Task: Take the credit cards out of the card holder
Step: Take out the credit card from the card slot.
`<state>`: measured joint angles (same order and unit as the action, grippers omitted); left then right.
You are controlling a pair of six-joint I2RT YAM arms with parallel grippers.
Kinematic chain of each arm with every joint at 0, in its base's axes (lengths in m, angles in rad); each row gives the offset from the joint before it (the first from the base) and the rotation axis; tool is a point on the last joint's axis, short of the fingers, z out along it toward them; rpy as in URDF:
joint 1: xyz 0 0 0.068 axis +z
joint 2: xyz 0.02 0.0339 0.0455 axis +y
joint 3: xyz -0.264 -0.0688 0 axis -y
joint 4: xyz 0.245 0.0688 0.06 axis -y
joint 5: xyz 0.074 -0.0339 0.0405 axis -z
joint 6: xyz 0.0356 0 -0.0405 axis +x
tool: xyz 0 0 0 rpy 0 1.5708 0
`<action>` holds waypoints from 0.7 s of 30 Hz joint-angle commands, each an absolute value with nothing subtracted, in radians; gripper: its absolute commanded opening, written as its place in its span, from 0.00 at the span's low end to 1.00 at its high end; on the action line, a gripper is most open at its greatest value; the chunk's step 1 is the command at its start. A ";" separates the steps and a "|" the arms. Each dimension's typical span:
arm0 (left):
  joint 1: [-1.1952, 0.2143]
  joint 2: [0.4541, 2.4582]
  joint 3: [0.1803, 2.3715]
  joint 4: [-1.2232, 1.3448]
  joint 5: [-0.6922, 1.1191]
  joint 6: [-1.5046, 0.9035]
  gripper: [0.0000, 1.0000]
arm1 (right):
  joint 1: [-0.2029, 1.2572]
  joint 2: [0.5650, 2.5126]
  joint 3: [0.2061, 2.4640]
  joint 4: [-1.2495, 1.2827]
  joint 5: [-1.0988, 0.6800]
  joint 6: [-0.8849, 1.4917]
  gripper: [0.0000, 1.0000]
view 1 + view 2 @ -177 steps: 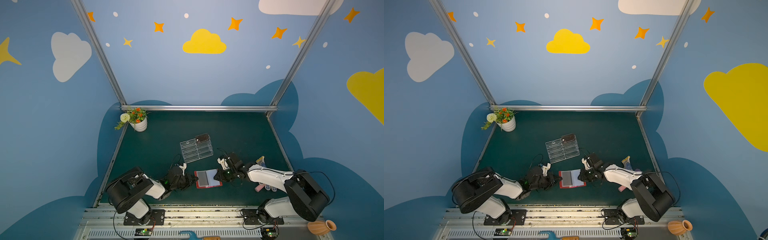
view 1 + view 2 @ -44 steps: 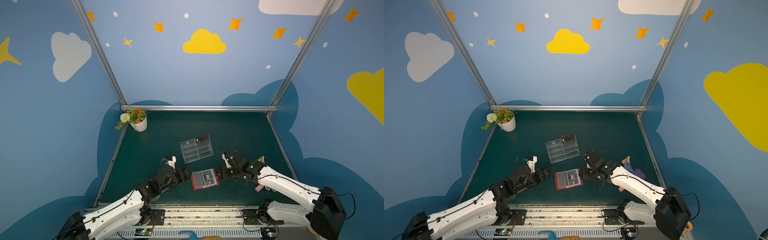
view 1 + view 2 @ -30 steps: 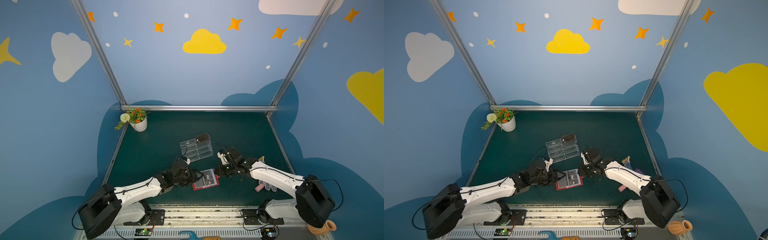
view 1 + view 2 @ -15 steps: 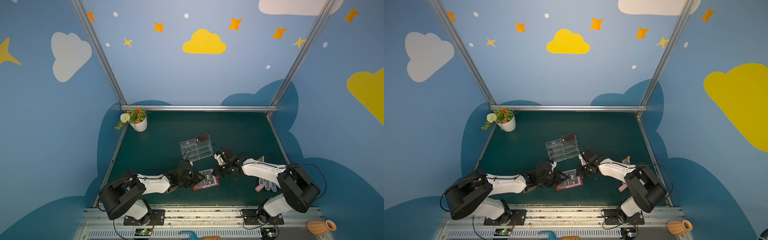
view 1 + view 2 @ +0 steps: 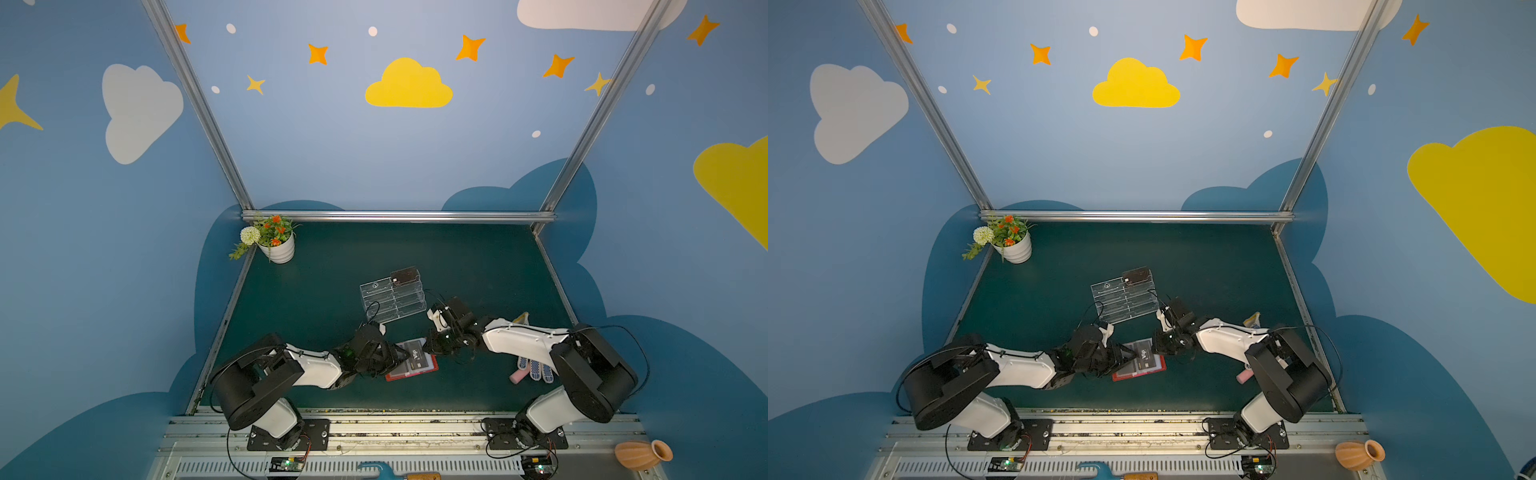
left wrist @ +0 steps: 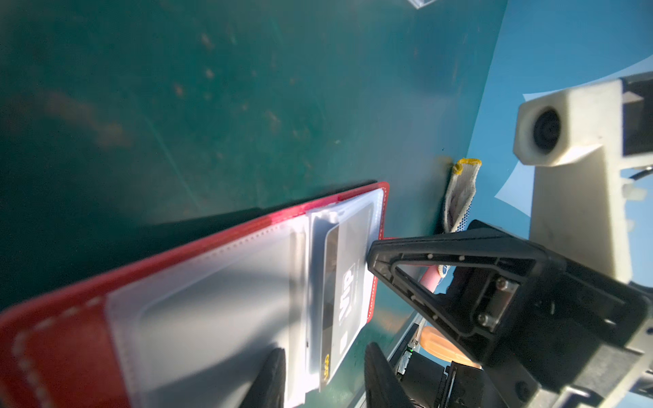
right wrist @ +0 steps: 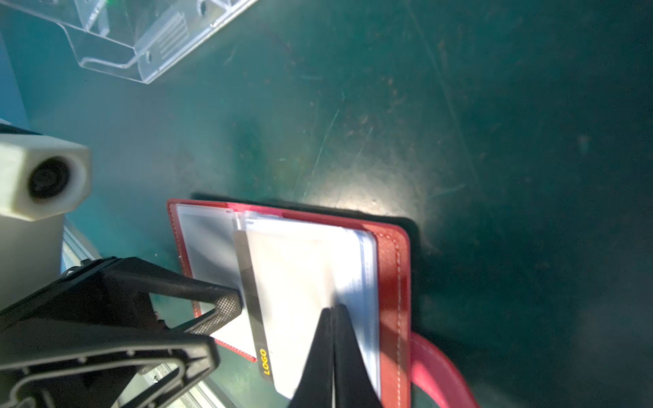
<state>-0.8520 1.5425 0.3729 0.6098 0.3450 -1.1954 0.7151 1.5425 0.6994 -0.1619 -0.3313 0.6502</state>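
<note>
The red card holder (image 5: 432, 368) (image 6: 63, 353) lies open near the table's front. A dark card (image 6: 348, 282) with white "Vip" lettering sits in its top clear sleeve, one end poking out past the sleeve (image 7: 265, 364). My left gripper (image 5: 401, 358) (image 6: 325, 381) is open. Its fingers (image 6: 272, 378) straddle that sleeve and the card's end, with a gap showing beside the card. My right gripper (image 5: 428, 349) (image 7: 332, 314) is shut, its tips pressing on the sleeve pages at the holder's other side. Another dark card (image 5: 404, 275) rests in the top tier of the acrylic stand.
The clear acrylic stand (image 5: 392, 297) sits just behind the holder. A flower pot (image 5: 276, 245) is in the back left corner. Gloves and a pink object (image 5: 530, 370) lie under my right arm. The holder's pink snap tab (image 7: 434, 367) sticks out sideways.
Both grippers have closed in on the holder from either side. The left jaws have narrowed around the sleeve's end and the right jaws have shut on the pages.
</note>
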 commanded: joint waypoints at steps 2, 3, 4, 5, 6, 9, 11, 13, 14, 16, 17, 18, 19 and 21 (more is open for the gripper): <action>-0.853 1.582 0.339 0.636 0.312 -1.206 0.35 | 0.719 1.569 0.676 -0.150 -0.337 0.662 0.03; -0.853 1.588 0.335 0.651 0.312 -1.210 0.35 | 0.720 1.569 0.677 -0.144 -0.340 0.665 0.03; -0.853 1.597 0.331 0.669 0.313 -1.212 0.34 | 0.723 1.571 0.677 -0.139 -0.342 0.668 0.03; -0.853 1.603 0.327 0.685 0.314 -1.216 0.34 | 0.725 1.572 0.677 -0.137 -0.341 0.671 0.03; -0.853 1.611 0.325 0.700 0.315 -1.219 0.33 | 0.728 1.574 0.650 -0.133 -0.340 0.673 0.03; -0.853 1.632 0.318 0.732 0.315 -1.223 0.29 | 0.732 1.577 0.641 -0.125 -0.337 0.681 0.03; -0.853 1.640 0.313 0.752 0.314 -1.227 0.25 | 0.731 1.578 0.637 -0.121 -0.339 0.683 0.02; -0.854 1.645 0.309 0.765 0.313 -1.229 0.23 | 0.733 1.580 0.636 -0.120 -0.339 0.684 0.03; -0.854 1.645 0.308 0.764 0.315 -1.229 0.22 | 0.732 1.579 0.636 -0.120 -0.338 0.685 0.02; -0.854 1.646 0.309 0.762 0.313 -1.229 0.20 | 0.734 1.579 0.635 -0.120 -0.339 0.686 0.02; -0.854 1.647 0.310 0.762 0.311 -1.229 0.19 | 0.734 1.579 0.635 -0.120 -0.339 0.686 0.02; -0.854 1.650 0.311 0.762 0.311 -1.230 0.17 | 0.735 1.581 0.633 -0.120 -0.338 0.686 0.02; -0.854 1.653 0.311 0.761 0.310 -1.231 0.16 | 0.734 1.580 0.632 -0.119 -0.339 0.686 0.02; -0.854 1.661 0.315 0.764 0.314 -1.232 0.14 | 0.735 1.582 0.632 -0.118 -0.338 0.686 0.02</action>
<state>-0.8536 1.6375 0.3286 0.8028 0.3317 -1.2362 0.7246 1.5509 0.6617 -0.0715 -0.3569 0.6781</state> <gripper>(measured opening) 0.143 0.047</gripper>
